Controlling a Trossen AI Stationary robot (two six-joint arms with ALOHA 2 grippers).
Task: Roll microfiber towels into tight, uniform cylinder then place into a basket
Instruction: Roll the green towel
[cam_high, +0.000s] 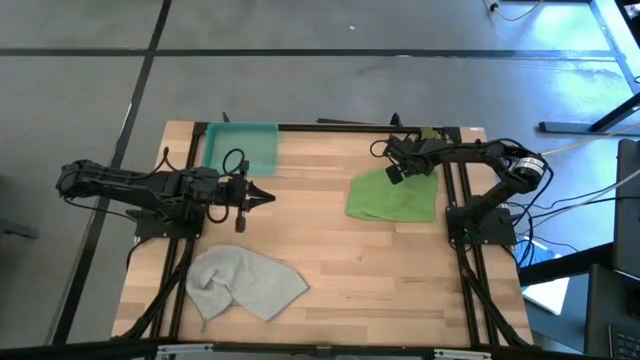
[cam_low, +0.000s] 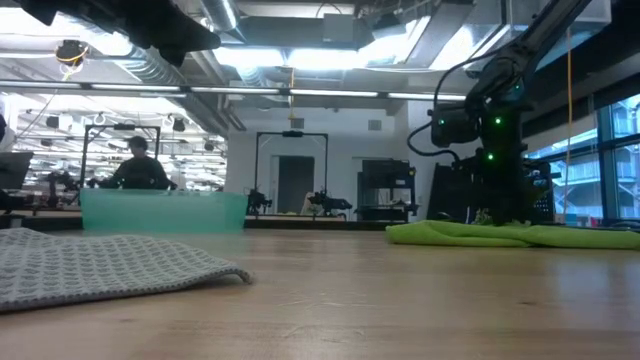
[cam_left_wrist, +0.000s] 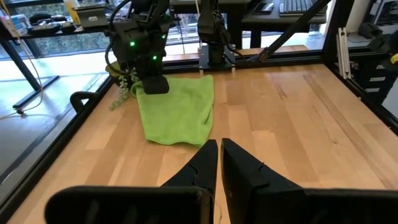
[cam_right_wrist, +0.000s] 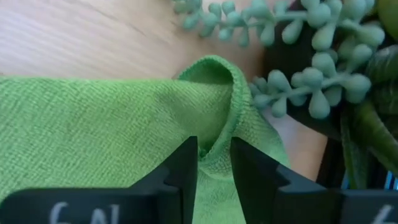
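The lime green towel (cam_high: 393, 197) lies on the table's right half, folded roughly flat; it also shows in the low view (cam_low: 510, 233) and the left wrist view (cam_left_wrist: 177, 112). My right gripper (cam_right_wrist: 214, 155) is down on its far corner (cam_high: 392, 172), closing on the cloth. The pale grey towel (cam_high: 245, 282) lies crumpled at the near left, seen in the low view as well (cam_low: 100, 265). The teal basket (cam_high: 240, 148) stands at the far left. My left gripper (cam_high: 265, 197) is shut and empty above the table, between the basket and the grey towel, pointing toward the green towel. My right gripper is closing on a raised fold of the green towel (cam_right_wrist: 214, 134) between its two fingers, at the towel's far corner beside the plant sprig. The fingers come from above, slanting down. The rest of the towel lies on the table.
A leafy plant sprig (cam_right_wrist: 311, 74) in a dark pot stands right by the green towel's far corner, at the table's far right (cam_high: 430, 133). Black frame rails run along the table's sides. Bare wood lies between the two towels (cam_high: 330, 250).
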